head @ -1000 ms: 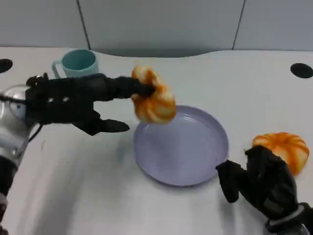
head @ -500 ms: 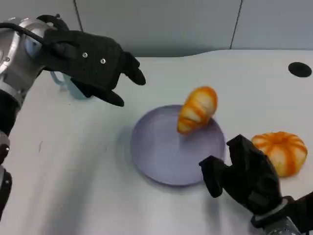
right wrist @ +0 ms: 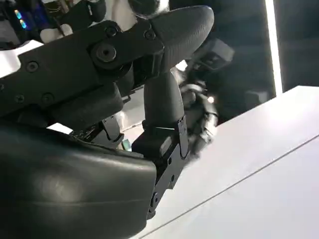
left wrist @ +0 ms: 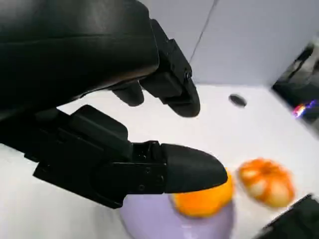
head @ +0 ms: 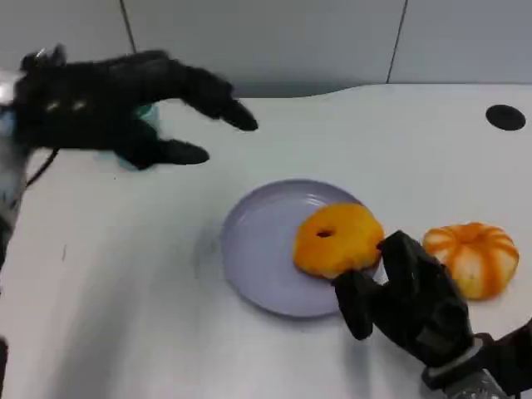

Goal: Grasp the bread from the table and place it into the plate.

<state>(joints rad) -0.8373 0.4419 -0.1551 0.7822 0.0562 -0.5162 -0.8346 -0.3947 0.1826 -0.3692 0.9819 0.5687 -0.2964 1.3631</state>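
Released since half a second ago, the bread (head: 337,240) no longer hangs in the air over the plate (head: 258,249); it now lies flat on the plate's right side, a round orange-yellow roll with a small dimple near its middle, its right edge reaching the rim. One second ago the left hand (head: 108,104) pinched this bread above the plate's far left rim; now that hand is raised over the far left of the white table (head: 125,316), well apart from the plate, holding nothing, with its fingers spread and stretched toward the right. A teal mug (head: 137,137) stands behind it, mostly hidden by the fingers.

In the left wrist view the left hand (left wrist: 124,124) shows its fingers apart, and past them lie the bread (left wrist: 204,199) on the lavender plate (left wrist: 149,224) and a second roll (left wrist: 264,181) beside it on the table.

The right hand (head: 411,303) hovers at the near right rim of the plate, just beside the bread, its fingers curled shut and gripping nothing. The second roll (head: 472,258), orange with pale stripes, sits on the table just right of the plate, behind that hand. A black round hole (head: 504,116) marks the far right of the table.

The right wrist view shows the right hand (right wrist: 144,109) with closed fingers against the white wall panels and the dark room.
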